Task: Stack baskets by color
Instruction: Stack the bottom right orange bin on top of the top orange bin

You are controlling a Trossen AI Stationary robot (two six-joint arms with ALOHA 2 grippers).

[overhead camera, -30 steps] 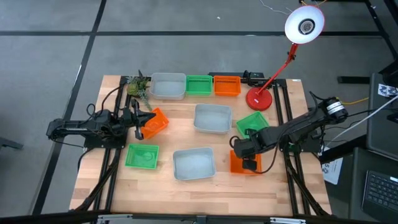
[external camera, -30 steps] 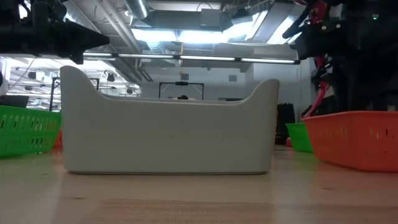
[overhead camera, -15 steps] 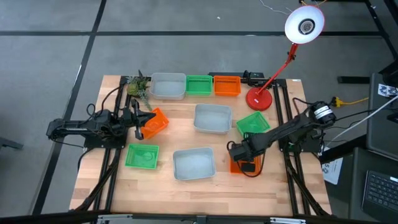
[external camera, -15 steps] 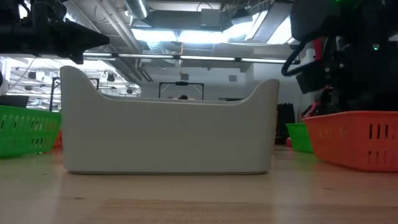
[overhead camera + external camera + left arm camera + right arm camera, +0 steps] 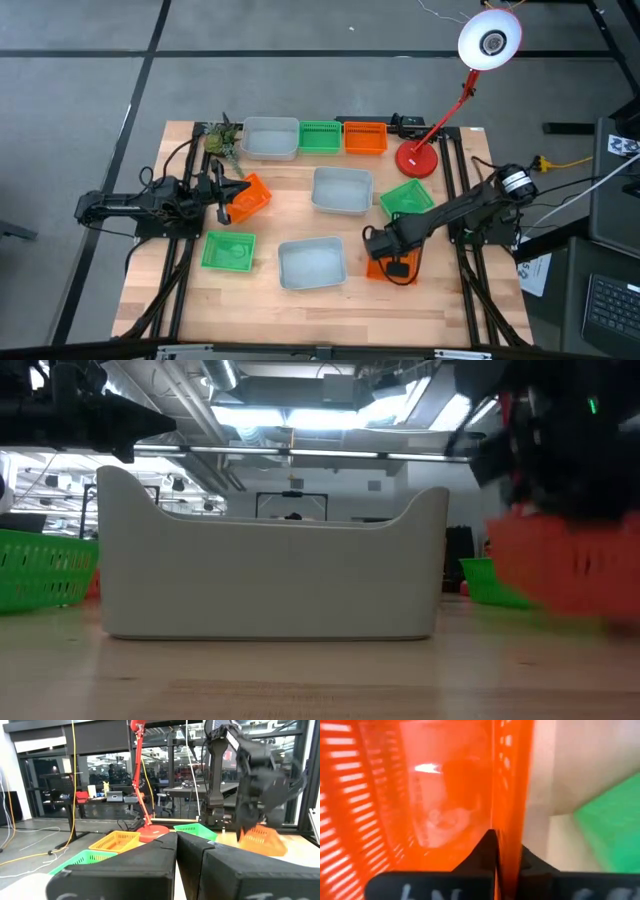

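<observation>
My right gripper points down into an orange basket at the table's near right and is shut on it. In the low view this basket hangs under the dark gripper. My left gripper waits shut at the left end of a second orange basket; its fingers meet. Along the far edge stand a grey, a green and an orange basket. More grey baskets and green ones rest on their bottoms. My right gripper has one upright slotted wall of the orange basket pinched, with one finger inside the basket and the other outside. The fingers come from above, pointing down. Whether the basket's bottom is off the table I cannot tell.
A red desk lamp's base stands at the far right, its arm reaching up past the table. A small plant-like clutter sits at the far left corner. Bare wood shows between the baskets in the middle.
My right gripper has stayed over the orange basket, tipped until it points straight down, and shut on the basket's wall. In the low view the basket's underside now stands slightly higher than before.
</observation>
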